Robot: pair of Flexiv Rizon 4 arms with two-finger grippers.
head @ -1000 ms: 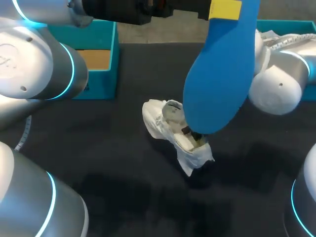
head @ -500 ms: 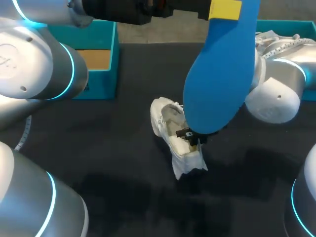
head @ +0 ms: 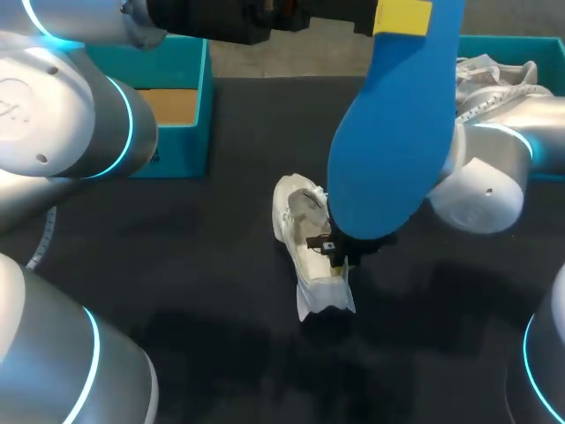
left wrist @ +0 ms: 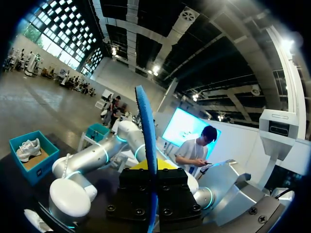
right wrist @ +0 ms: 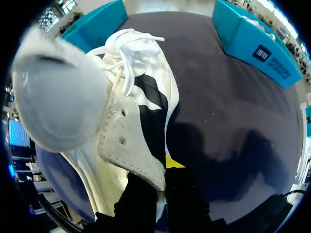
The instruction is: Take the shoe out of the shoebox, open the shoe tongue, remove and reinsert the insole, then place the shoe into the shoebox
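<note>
Left end effector (left wrist: 151, 170) is clamped on the blue insole (head: 388, 150), holding it upright above the table (head: 221, 291), while the right end effector (right wrist: 163, 177) pinches the white shoe (head: 305, 221) held just above it by a flap of its upper, probably to steady it for reinsertion.

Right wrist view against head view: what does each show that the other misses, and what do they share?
Right wrist view only: the right gripper shut on a pale flap of the white lace-up shoe, and its white laces. Head view only: the left gripper holding the flat blue foam insole above the shoe. Both: the shoe held over the black table, with teal shoeboxes beyond it.
</note>
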